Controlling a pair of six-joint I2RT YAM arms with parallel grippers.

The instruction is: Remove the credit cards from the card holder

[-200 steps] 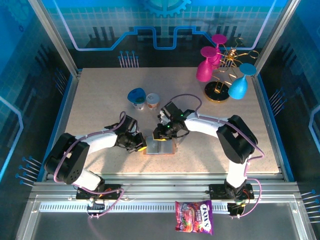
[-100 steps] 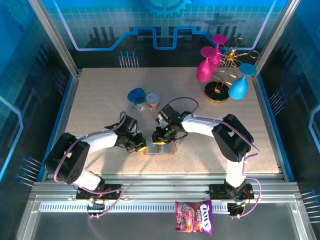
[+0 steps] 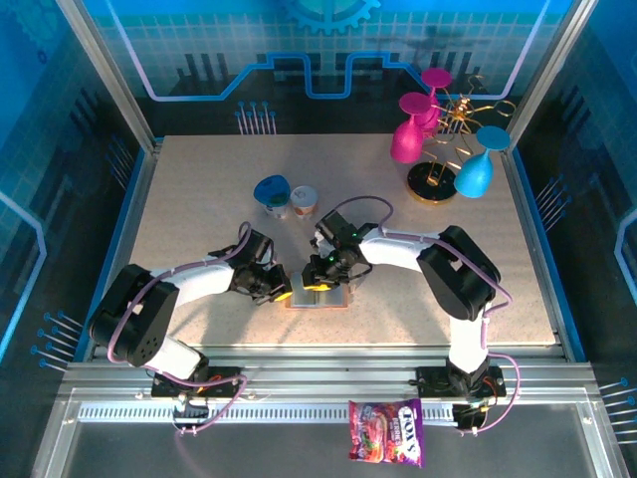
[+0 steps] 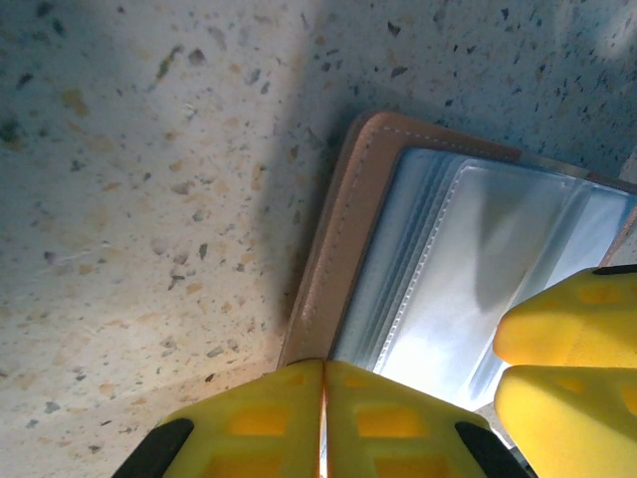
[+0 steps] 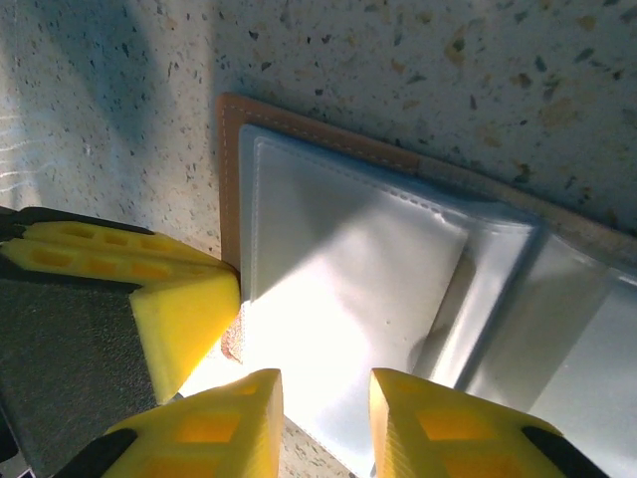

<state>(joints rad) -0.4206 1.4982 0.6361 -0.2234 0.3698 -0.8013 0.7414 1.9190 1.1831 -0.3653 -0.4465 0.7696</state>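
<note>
The card holder lies open on the table between both arms, with a brown stitched edge and pale grey-blue clear sleeves. My left gripper is shut, its yellow tips resting at the holder's brown near-left edge. My right gripper hovers just over the left sleeve with its jaws a little apart and nothing between them. The left fingers show beside the holder's corner in the right wrist view. The right fingers sit over the sleeves in the left wrist view. The credit cards are hidden; the sleeves look pale and glary.
Two small cups stand behind the holder. A gold stand with pink and blue glasses is at the back right. A candy bag lies on the near ledge below the table edge.
The right gripper has shifted slightly toward the near side and down onto the holder, and its jaws have parted a touch. The left arm has stayed still.
</note>
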